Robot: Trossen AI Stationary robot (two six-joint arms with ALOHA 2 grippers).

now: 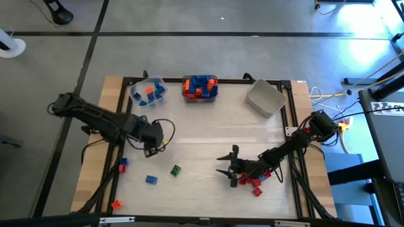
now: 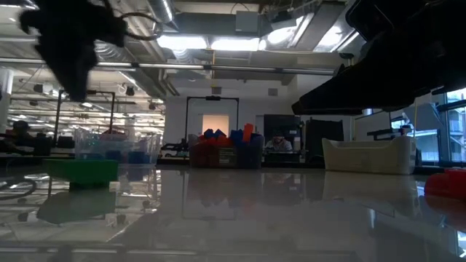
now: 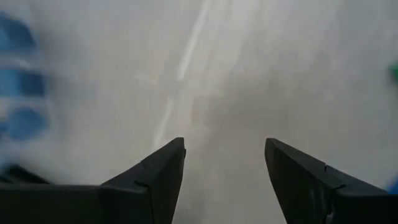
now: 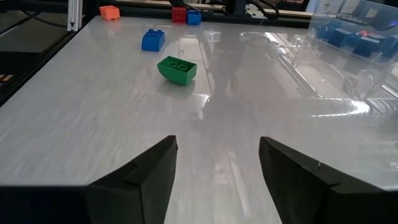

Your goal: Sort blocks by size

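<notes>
Bricks lie loose at the near left of the white table (image 1: 202,135): a small green studded plastic brick (image 1: 175,169), a blue studded brick (image 1: 151,180) just beside it, a red-and-blue pair (image 1: 122,164) farther left and a lone orange brick (image 1: 116,205) at the near edge. The green brick is tilted, hollow underside up, with its long axis running across the right wrist camera's line of sight (image 4: 177,69). It lies between the two arms, and the left gripper (image 1: 151,146) hangs closer to it, just behind and to its left; I judge that arm the likelier to take it. Its dark fingers (image 3: 158,177) stand apart with nothing between them, over bare table. The right gripper (image 1: 226,165) points at the same brick from the right, farther off, jaws parted and empty, with a cluster of red bricks (image 1: 252,183) beside its wrist. At the far edge wait a clear plastic bin (image 1: 148,92) with a few bricks, a full bin (image 1: 200,87) and an empty grey bin (image 1: 265,98).
</notes>
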